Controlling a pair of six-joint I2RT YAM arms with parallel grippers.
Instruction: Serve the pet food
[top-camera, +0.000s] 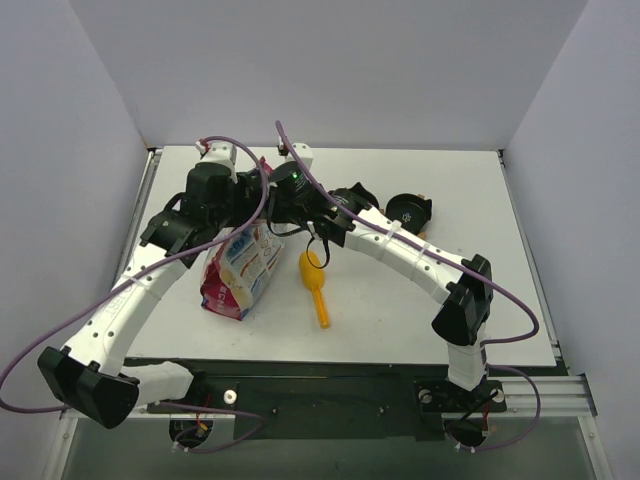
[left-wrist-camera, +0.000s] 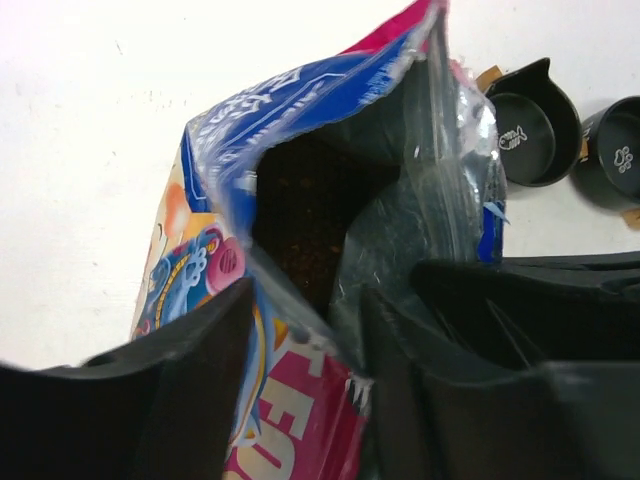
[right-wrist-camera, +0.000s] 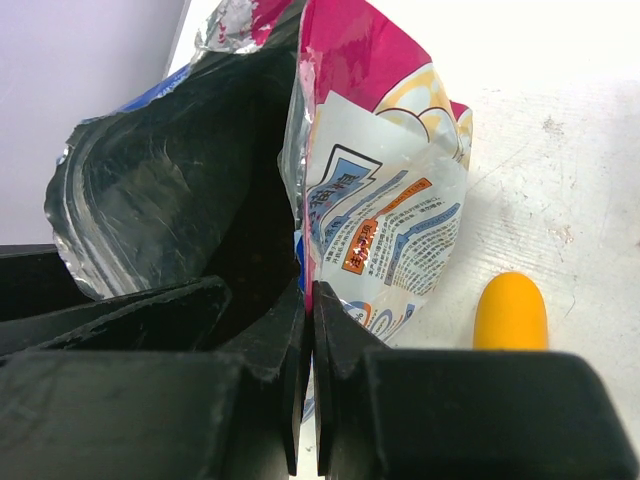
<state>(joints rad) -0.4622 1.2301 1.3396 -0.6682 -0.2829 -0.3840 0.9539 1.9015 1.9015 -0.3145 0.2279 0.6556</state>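
Your left end effector (left-wrist-camera: 305, 300) is closing on the colourful front wall of the pet-food bag (left-wrist-camera: 300, 100), which stands on the worktop (top-camera: 400, 320) between the two arms with its torn mouth pulled open. The kibble (left-wrist-camera: 305, 220) sits dark and low inside. Your right end effector (right-wrist-camera: 308, 300) pinches the opposite wall, fingers nearly meeting on the foil. My read is that you are spreading the mouth, so pull the two walls apart evenly, hold the bag upright so nothing spills, and avoid tearing the thin film. To the right lies the yellow scoop (top-camera: 316, 285), apart from the bag, and further right stand the two black bowls (left-wrist-camera: 525, 130). One bowl bears a small white fish mark, the other a paw. The bag's print is too small or cut off to read.
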